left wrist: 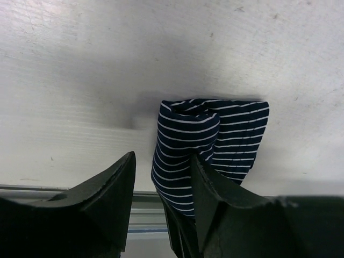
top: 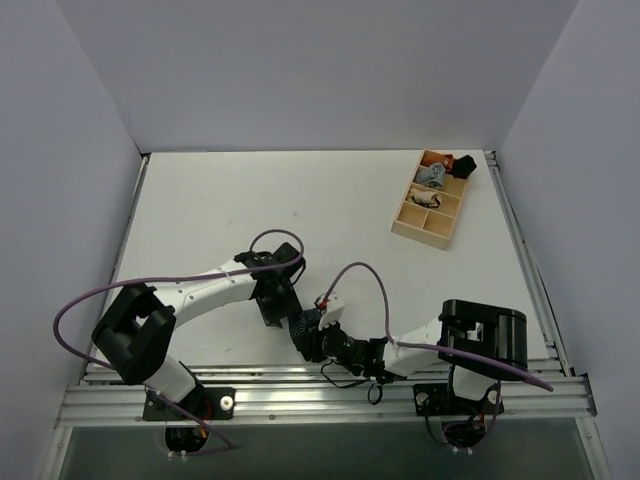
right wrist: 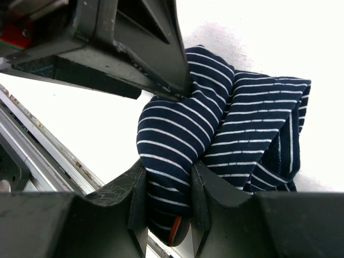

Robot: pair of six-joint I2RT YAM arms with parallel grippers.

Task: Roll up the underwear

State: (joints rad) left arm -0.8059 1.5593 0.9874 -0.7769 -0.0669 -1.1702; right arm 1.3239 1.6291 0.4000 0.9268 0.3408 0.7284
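Observation:
The underwear (top: 303,328) is a navy pinstriped bundle, partly rolled, lying at the table's front edge between the two grippers. My right gripper (right wrist: 168,166) is shut on one rolled end of the underwear (right wrist: 215,123); a reddish waistband edge shows low between its fingers. My left gripper (left wrist: 163,158) is open just above the bundle (left wrist: 215,134). Its right finger rests against the cloth and its left finger stands apart. In the top view the left gripper (top: 275,305) and right gripper (top: 312,345) almost meet and hide most of the cloth.
A wooden divided tray (top: 424,232) stands at the back right and holds small grey, black and orange rolled garments. An aluminium rail (top: 300,395) runs along the front edge just below the bundle. White walls close the table on three sides.

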